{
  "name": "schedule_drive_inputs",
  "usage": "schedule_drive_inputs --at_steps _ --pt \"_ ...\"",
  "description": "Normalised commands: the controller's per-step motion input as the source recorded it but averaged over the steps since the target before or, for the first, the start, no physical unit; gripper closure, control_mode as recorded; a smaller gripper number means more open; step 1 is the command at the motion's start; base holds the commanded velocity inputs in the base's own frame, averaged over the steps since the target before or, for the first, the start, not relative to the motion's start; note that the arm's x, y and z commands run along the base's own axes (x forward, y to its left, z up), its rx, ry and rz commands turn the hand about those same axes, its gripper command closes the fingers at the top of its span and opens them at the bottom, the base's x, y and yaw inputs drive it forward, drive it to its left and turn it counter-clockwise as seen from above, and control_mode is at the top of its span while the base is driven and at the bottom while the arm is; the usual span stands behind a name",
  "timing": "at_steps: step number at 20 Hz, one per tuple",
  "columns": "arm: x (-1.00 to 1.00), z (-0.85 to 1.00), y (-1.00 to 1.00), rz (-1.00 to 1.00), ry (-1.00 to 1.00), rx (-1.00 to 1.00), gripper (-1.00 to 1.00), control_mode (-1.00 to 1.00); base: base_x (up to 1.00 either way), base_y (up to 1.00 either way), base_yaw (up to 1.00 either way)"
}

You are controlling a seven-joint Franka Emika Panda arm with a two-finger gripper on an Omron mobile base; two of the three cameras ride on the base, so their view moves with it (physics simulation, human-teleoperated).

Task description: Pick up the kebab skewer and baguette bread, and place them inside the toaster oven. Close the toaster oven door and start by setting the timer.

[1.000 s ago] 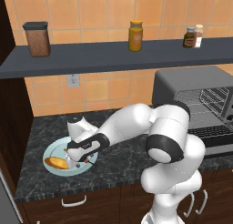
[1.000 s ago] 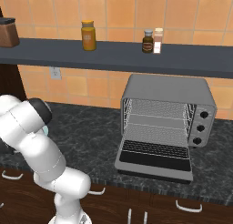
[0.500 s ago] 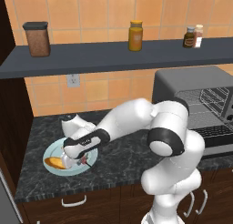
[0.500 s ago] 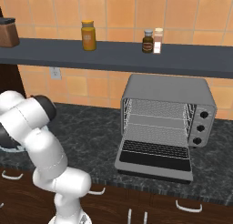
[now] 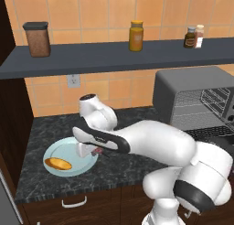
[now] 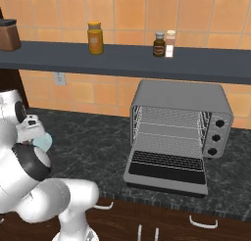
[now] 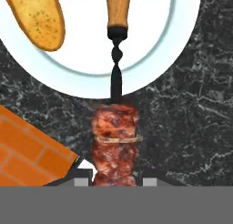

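— Where's the gripper (image 5: 88,152) right now?

— Low over the right edge of the pale blue plate (image 5: 61,148), at the left end of the dark stone counter (image 5: 125,167). From the camera on the hand, the two finger tips (image 7: 81,175) are pressed in on the meat chunks of the kebab skewer (image 7: 115,141), one on each side, so it's clamped on the skewer

— And how does the skewer lie?

— The meat end is between the fingers, over the counter just off the plate's rim. The thin dark twisted shaft runs from there across the plate to a wooden handle

— The bread?

— The baguette bread (image 5: 58,163) is on the same plate, on its left part, apart from the skewer and untouched by the fingers

— What about the oven?

— The toaster oven (image 6: 182,120) stands on the counter well to the right of the plate, under the dark shelf (image 6: 127,59) with the jars. The toaster oven door (image 6: 166,172) is folded down flat toward the front, and the wire racks inside are bare
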Motion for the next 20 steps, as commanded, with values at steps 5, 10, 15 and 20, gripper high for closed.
schedule_drive_inputs --at_steps 5,10,15,20 --pt "-0.38 0.70 -1.00 -0.01 -0.13 0.14 1.00 -1.00 0.00 0.00 0.00" --pt "0.00 0.77 -1.00 0.00 0.00 0.07 1.00 -1.00 0.00 0.00 0.00" --pt "0.11 0.48 -1.00 -0.02 0.03 0.01 1.00 -1.00 0.00 0.00 0.00" --pt "0.19 0.18 -1.00 -0.10 0.04 0.00 1.00 -1.00 0.00 0.00 0.00"
